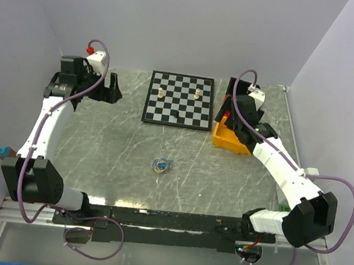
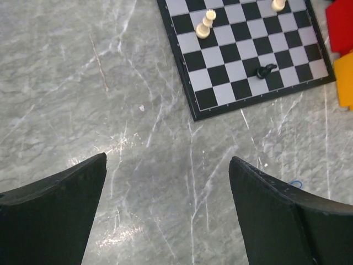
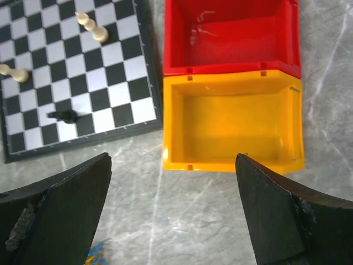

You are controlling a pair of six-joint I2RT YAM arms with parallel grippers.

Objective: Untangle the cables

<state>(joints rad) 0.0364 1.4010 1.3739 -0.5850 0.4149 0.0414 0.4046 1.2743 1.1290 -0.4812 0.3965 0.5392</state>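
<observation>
The cables [image 1: 161, 165] are a small tangled clump of blue, orange-yellow and whitish thin wires lying on the marble table in front of the chessboard. A blue loop of them shows in the left wrist view [image 2: 297, 183], and a blue and yellow bit shows in the right wrist view [image 3: 95, 254]. My left gripper [image 1: 108, 90] is open and empty at the far left, well away from the clump; bare table lies between its fingers [image 2: 168, 160]. My right gripper [image 1: 226, 107] is open and empty at the far right, above the bins [image 3: 174, 157].
A chessboard [image 1: 179, 100] lies at the back centre with two white pieces [image 1: 160, 94] and a standing black piece [image 1: 174, 114]. A yellow bin [image 3: 231, 124] and a red bin [image 3: 231, 36], both empty, sit side by side right of the board. A teal block [image 1: 1, 150] sits at the left edge.
</observation>
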